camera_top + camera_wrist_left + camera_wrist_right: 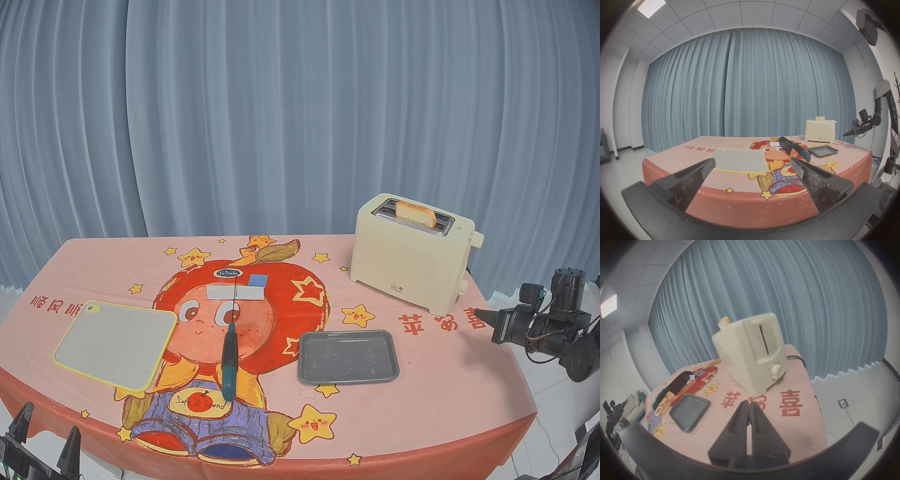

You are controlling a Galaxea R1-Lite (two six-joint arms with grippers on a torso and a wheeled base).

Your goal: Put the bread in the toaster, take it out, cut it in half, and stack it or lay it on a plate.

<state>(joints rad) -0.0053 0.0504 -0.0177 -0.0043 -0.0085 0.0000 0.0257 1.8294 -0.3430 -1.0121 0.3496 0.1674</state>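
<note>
Bread [415, 214]: 1 slice, golden-tan crust, paler face, stood upright in slot of cream toaster [409, 256], top poking above rim. Toaster sat at 2 o'clock on table [437, 387]. Grey plate [348, 357] at toaster's 7 o'clock. Knife [229, 359], teal handle, at plate's 9 o'clock; cutting board [114, 344] further toward 9. L gripper [752, 162] spread wide, held nothing, off table's 7 o'clock edge. R gripper [749, 403] fingers pressed together, nothing btwn, at toaster's 4 o'clock, apart from it.

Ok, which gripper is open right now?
The left gripper, fingers spread wide apart; the right gripper, by the toaster, has its fingers pressed together.
</note>
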